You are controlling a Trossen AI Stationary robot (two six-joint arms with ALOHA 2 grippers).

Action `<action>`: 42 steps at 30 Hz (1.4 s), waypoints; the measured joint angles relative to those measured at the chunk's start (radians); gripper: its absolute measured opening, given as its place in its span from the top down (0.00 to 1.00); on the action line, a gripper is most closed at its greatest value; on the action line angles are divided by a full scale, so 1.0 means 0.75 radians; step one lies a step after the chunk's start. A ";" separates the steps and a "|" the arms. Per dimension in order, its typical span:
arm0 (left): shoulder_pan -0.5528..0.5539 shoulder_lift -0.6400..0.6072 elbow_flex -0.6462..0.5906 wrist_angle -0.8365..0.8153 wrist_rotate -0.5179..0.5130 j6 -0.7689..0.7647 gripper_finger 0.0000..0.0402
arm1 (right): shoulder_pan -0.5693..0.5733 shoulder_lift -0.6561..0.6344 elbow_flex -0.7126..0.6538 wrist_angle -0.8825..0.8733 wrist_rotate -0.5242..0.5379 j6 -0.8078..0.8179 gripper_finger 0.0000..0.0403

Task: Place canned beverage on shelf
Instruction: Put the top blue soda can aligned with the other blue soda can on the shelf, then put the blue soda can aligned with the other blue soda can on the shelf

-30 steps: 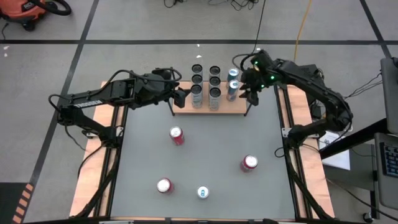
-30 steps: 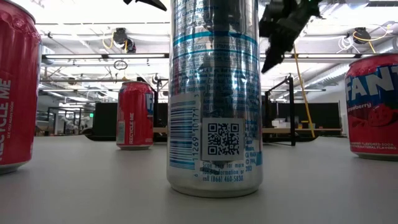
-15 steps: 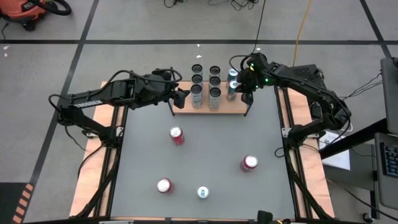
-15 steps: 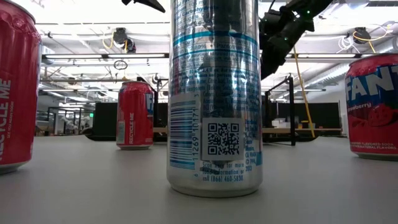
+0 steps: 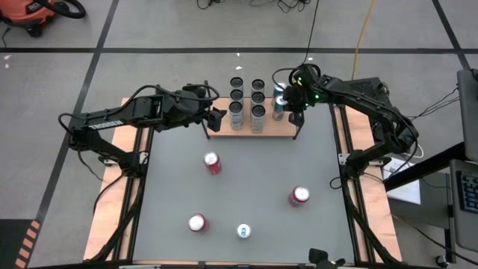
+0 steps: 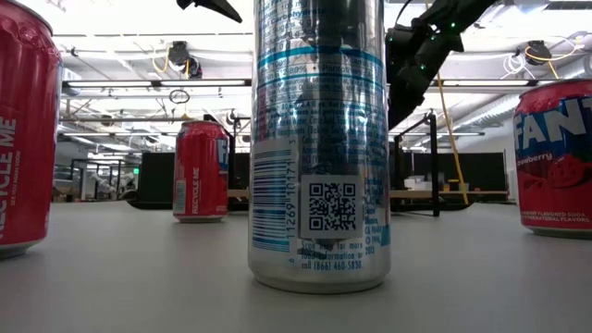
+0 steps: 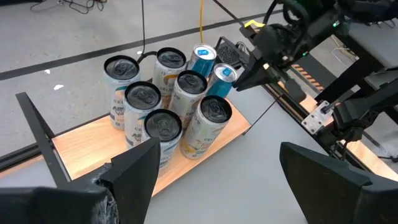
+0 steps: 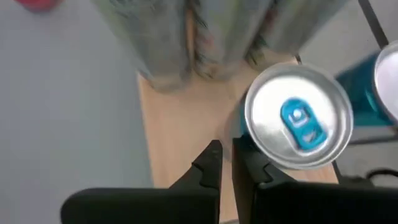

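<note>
The high view looks straight down on the whole table (image 5: 246,179), the shelf (image 5: 254,128) at upper centre of the frame; the low view sits at tabletop level, very near a slim silver can (image 6: 319,139) filling its centre; both wrist views look down close on the shelf and its cans, shared with the high view.

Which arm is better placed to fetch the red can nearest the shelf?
Left: the left gripper, jaws open, hangs nearest the red aluminium can; the right gripper, jaws shut, is across the light-wood shelf.

"RECYCLE ME" on red can (image 6: 201,171); "FANTA strawberry" on right can (image 6: 555,157).
</note>
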 joint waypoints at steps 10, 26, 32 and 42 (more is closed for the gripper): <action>0.000 0.001 0.000 0.000 0.024 -0.001 0.18 | -0.003 -0.001 0.000 -0.013 0.120 0.009 1.00; 0.000 0.001 0.000 -0.028 0.125 0.032 0.18 | 0.073 -0.341 0.000 -0.200 -0.194 0.492 1.00; -0.019 0.001 0.000 -0.025 0.314 0.074 0.18 | 0.262 -0.461 0.000 -0.285 -0.235 0.727 1.00; -0.346 0.024 0.000 -0.022 0.423 0.075 0.18 | 0.613 -0.563 0.000 -0.334 -0.118 1.145 1.00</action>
